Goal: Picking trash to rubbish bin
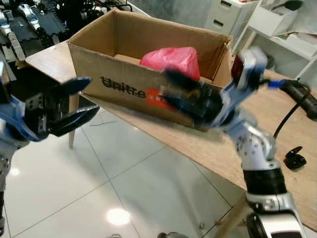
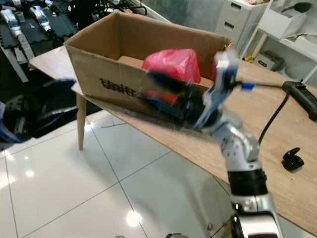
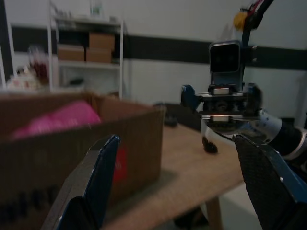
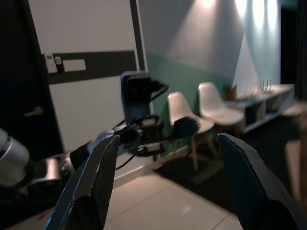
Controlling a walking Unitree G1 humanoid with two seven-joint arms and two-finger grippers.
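In your left eye view, the crumpled pink trash bag (image 1: pixel 172 60) sits inside the open corrugated cardboard box (image 1: pixel 124 84) at the wooden table (image 1: pixel 208 144) edge, glossy floor tiles (image 1: pixel 99 183) below. Your left gripper (image 1: pixel 74 101) hovers off the table, fingers apart. Your right gripper (image 1: pixel 185 91) blurs before the box front. Your right wrist view shows its fingers (image 4: pixel 93 177) spread, empty.

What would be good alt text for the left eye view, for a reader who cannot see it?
A cardboard box holding a pink bag stands at the edge of a wooden table. The right gripper is blurred in front of the box; the left gripper is open above the tiled floor.
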